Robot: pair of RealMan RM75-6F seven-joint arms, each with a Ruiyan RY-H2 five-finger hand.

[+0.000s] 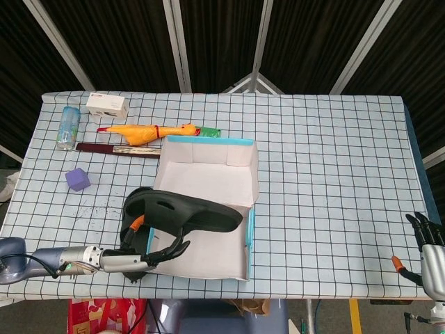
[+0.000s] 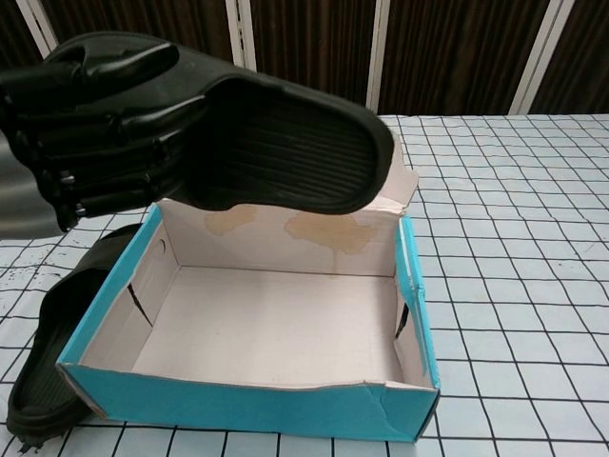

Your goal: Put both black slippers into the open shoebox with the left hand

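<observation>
Left hand (image 1: pixel 149 254) fingers curled, gripping, arm reaching in low; right hand (image 1: pixel 431 245) idle, fingers straight.

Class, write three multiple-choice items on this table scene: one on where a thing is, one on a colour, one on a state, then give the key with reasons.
1. Where is the second slipper?
A. inside the shoebox
B. on the table beside the shoebox's left wall
C. on the white carton

2. What colour is the small cube?
A. purple
B. green
C. red

3. What state is the shoebox in?
A. closed with a lid
B. open, holding two slippers
C. open, with nothing inside

Key: 1 B, it lies on the checked cloth against the box's outside. 2 A, the head view shows it purple. 3 C, its floor is bare while the left hand holds the first slipper above it.
</observation>
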